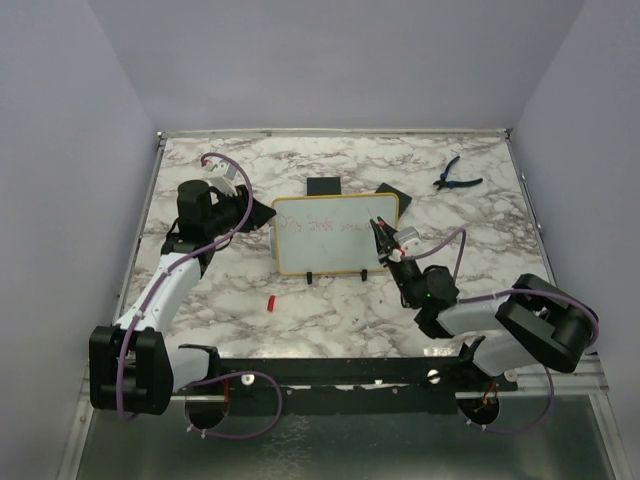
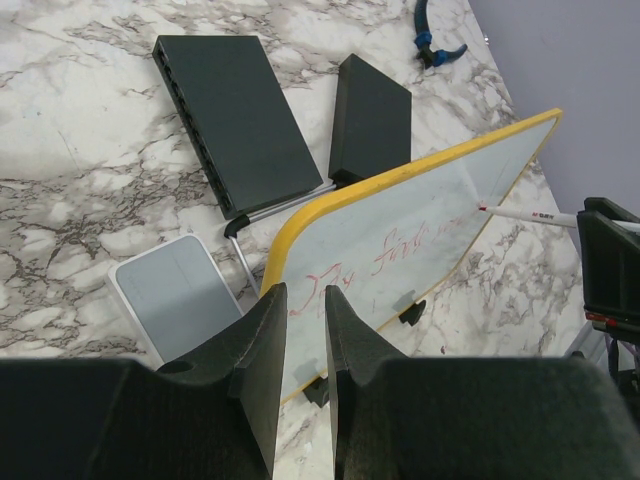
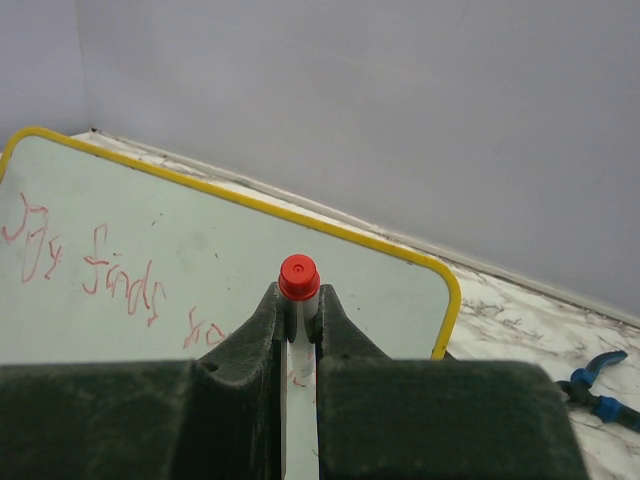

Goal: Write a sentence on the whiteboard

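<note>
The whiteboard [image 1: 336, 240] [image 2: 420, 215] [image 3: 230, 250] stands on its black feet mid-table, its yellow frame tilted back. The sentence [image 1: 325, 227] [image 2: 385, 255] [image 3: 120, 275] runs across it in thin red scribble. My right gripper [image 1: 381, 238] [image 3: 299, 295] is shut on a white marker [image 3: 298, 277] with a red end; in the left wrist view the marker [image 2: 530, 214] has its tip on the board's right part. My left gripper [image 1: 258, 212] [image 2: 305, 300] hovers at the board's left end, its jaws nearly together with nothing between them.
Two flat black blocks [image 2: 235, 120] [image 2: 368, 115] and a grey pad [image 2: 180, 295] lie behind and left of the board. Blue-handled pliers [image 1: 456, 178] [image 3: 598, 385] lie at the back right. A small red cap [image 1: 271, 302] lies in front of the board. Walls enclose the table.
</note>
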Tool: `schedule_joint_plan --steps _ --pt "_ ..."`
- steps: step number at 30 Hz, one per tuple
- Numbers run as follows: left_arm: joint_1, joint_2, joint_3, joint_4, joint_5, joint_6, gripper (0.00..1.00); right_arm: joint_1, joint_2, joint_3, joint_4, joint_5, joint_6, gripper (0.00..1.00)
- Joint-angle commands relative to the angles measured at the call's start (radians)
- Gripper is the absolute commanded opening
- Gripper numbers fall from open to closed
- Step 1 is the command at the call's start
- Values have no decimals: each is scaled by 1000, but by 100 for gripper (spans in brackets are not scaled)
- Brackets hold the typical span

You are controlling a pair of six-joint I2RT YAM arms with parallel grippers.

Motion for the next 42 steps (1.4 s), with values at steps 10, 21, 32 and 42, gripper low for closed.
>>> schedule_joint_plan --steps 10,21,32,42 --pt "-6 -9 -9 12 3 19 23 -6 -40 -47 18 15 -1 1" --pt "-6 -9 -7 12 1 19 23 -6 -41 -27 24 24 -28 1" --pt "-5 -10 -9 12 3 18 23 -6 -10 -2 40 3 -35 1" --pt "-6 -11 -10 12 1 18 23 -6 -6 15 40 -8 -47 1"
